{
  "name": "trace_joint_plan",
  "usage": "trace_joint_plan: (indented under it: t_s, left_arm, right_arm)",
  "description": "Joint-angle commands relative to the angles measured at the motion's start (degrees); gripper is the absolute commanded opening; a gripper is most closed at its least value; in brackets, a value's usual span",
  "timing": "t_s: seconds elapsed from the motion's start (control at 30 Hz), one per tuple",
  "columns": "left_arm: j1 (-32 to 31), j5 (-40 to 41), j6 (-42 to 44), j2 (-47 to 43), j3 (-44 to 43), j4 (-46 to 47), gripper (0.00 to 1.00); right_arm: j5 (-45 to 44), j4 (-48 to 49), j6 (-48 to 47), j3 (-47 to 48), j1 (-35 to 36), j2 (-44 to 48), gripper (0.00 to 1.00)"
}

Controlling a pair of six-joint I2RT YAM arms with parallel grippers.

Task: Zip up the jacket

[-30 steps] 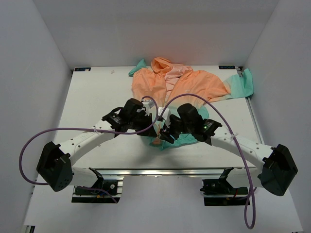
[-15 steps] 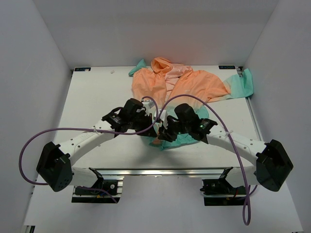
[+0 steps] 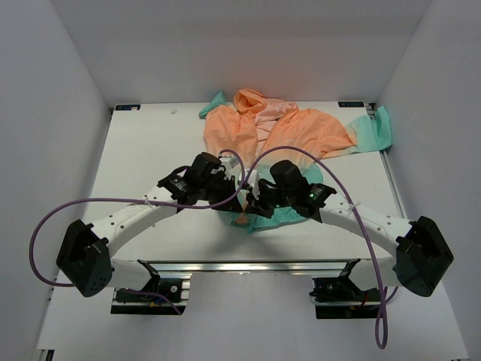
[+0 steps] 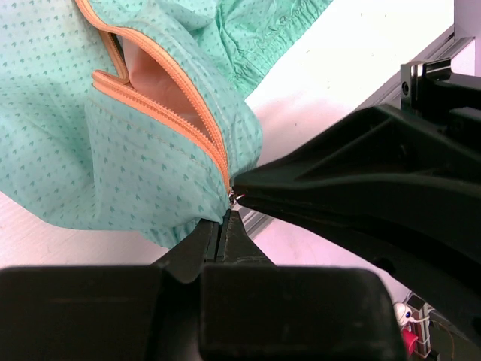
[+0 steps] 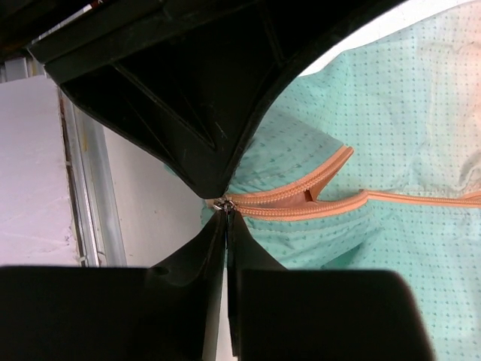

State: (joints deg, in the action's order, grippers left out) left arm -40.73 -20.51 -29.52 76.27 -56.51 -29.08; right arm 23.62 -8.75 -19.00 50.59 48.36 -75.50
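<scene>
Peach-teal jacket (image 3: 289, 131) lay spread on desk (image 3: 150, 158), hood far, teal hem near the arms; zipper (image 4: 165, 113) gaped above its bottom end; left end effector (image 4: 228, 214) clenched on hem there; right end effector (image 5: 225, 214) pinched same spot, tip to tip.

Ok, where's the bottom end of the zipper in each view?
Top external: zipper end low centre, at the near edge of the jacket.
Left wrist: zipper end at mid-frame.
Right wrist: zipper end just left of centre.
Shared landmark: the teal hem.
</scene>
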Motion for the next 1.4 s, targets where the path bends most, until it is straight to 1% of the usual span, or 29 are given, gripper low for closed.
trace_joint_plan:
  t_s: [0.0,0.03,0.1,0.23,0.33,0.43,0.6,0.73,0.87,0.9,0.97,1.03,1.1,1.2,1.23,1.3,1.33,1.37]
  left_arm:
    - [-0.31,-1.46,0.60,-2.44,-1.23,0.34,0.00]
    - [-0.31,-1.55,0.60,-2.44,-1.23,0.34,0.00]
    - [-0.31,-1.72,0.51,-2.27,-1.15,0.25,0.00]
    - [-0.31,-1.99,0.78,-1.83,-1.15,-0.80,0.00]
    - [-0.31,-1.81,1.13,-1.65,-0.88,-1.85,0.00]
    - [-0.31,-1.72,1.48,-1.48,-0.36,-3.17,0.00]
    - [-0.31,-4.70,2.18,-1.12,0.35,-4.14,0.00]
    - [-0.31,-6.55,2.62,-1.21,0.79,-5.02,0.00]
    - [-0.31,-8.22,2.71,-1.04,1.49,-7.65,0.00]
    - [-0.23,-8.84,2.71,-0.77,1.67,-8.44,0.00]
    - [-0.31,-8.76,2.71,-0.51,2.19,-10.72,0.00]
    - [-0.31,-9.10,2.54,0.02,2.63,-11.87,0.00]
    - [-0.31,-10.24,2.71,0.11,2.81,-13.02,0.00]
    - [-0.31,-11.83,2.36,-0.86,3.07,-15.03,0.00]
    - [-0.31,-11.92,2.19,-1.90,3.33,-16.35,0.00]
    - [-0.31,-11.92,1.31,-2.88,4.82,-17.06,0.00]
    - [-0.31,-12.35,1.13,-3.32,5.61,-17.24,0.00]
    - [-0.23,-13.05,0.26,-4.10,7.80,-16.89,0.00]
  right_arm:
    - [-0.06,2.60,0.37,2.41,-0.11,-0.34,0.05]
    - [-0.15,2.69,0.46,2.41,-0.11,-0.34,0.00]
    - [-1.11,3.13,1.07,2.41,-0.11,-0.17,0.00]
    - [-6.90,5.76,2.91,1.27,-0.11,1.67,0.00]
    - [-8.40,6.47,3.01,0.30,-0.11,3.87,0.00]
    - [-9.37,4.89,1.96,0.30,-0.11,5.01,0.00]
    - [-11.31,6.20,3.09,0.39,-0.11,5.11,0.00]
    - [-17.19,8.14,3.89,0.65,-0.11,4.32,0.00]
    - [-22.81,12.70,4.15,-0.31,-0.19,4.66,0.00]
    - [-25.96,13.75,4.33,-0.66,-0.11,4.84,0.00]
    - [-28.17,17.08,4.94,-1.89,-0.11,5.54,0.00]
    - [-28.89,17.37,4.51,-1.72,-0.11,5.46,0.00]
    - [-28.72,17.63,4.15,-1.20,-0.11,4.58,0.00]
    - [-32.38,19.11,3.10,0.30,-0.54,0.55,0.00]
    - [-32.49,20.08,2.84,0.74,-1.16,-2.25,0.00]
    - [-31.88,22.81,2.92,3.02,-3.88,-5.60,0.00]
    - [-31.53,23.25,3.09,4.07,-5.19,-9.19,0.00]
    - [-31.79,24.13,3.18,6.26,-7.29,-11.14,0.00]
